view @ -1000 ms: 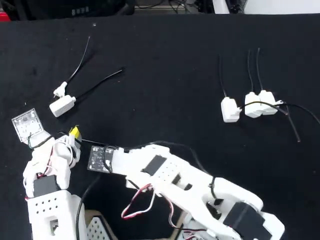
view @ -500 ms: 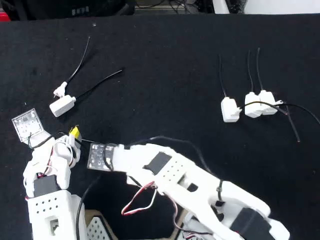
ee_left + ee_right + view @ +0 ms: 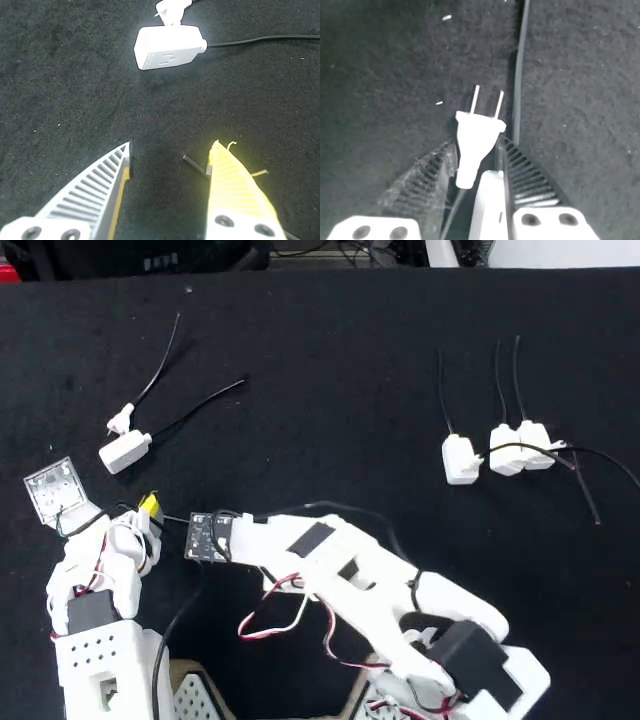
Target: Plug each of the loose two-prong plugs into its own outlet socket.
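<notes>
Nearest you, your right gripper (image 3: 479, 144) has its part-open fingers around a small white two-prong plug (image 3: 476, 132). The prongs are pointing ahead over the black cloth-covered table (image 3: 330, 360), and a thin black cord (image 3: 520, 65) is running alongside. Over the last second the white right arm (image 3: 340, 560) has been shifting its wrist a little farther up the table, so you are placing your fingers about the plug rather than carrying it, and I judge you are about to grip it for a socket. Just beside that wrist, your left gripper (image 3: 171, 145) is waiting unmoved, its fingers (image 3: 235, 180) spread wide and holding nothing. Beyond it, the white rectangular outlet socket (image 3: 169, 47) is lying with its slotted face showing and still unfilled, and a smaller white plug (image 3: 120, 421) is resting just behind it. Well apart on the far right, three white blocks (image 3: 507, 450) with black cords are sitting in a row.
</notes>
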Controlling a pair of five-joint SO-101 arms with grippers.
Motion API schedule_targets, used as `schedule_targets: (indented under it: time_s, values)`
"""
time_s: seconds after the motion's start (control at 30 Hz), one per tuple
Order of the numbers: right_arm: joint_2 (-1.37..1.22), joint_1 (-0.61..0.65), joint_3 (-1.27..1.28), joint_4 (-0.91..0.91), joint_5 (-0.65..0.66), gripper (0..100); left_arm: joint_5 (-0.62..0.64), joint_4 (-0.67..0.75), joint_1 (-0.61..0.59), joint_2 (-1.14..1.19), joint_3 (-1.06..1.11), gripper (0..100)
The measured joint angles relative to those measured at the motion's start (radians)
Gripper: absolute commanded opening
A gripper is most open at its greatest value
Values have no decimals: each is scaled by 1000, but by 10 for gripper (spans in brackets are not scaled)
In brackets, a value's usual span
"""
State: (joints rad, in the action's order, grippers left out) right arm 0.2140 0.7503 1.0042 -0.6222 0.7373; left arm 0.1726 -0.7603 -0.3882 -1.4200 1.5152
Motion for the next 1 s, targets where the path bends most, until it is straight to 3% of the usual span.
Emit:
schedule_targets:
  time_s: [0.1,0.2,0.33,0.6,0.7,0.77,0.9,1.0]
  values:
    - [-9,0,-11,0,0,106,0,0,0,0,0,253]
    - [-11,0,-11,26,-5,9,0,0,0,0,0,253]
    - [23,-5,-11,46,-133,11,0,0,0,0,0,253]
    - [371,-6,11,-267,-245,10,0,0,0,0,0,253]
    - [414,31,112,-279,-250,11,0,0,0,0,0,253]
    - [414,61,192,-229,-249,31,0,0,0,0,0,253]
    - [411,72,253,-166,-255,163,0,0,0,0,0,253]
    - [397,72,238,-190,-255,150,0,0,0,0,0,253]
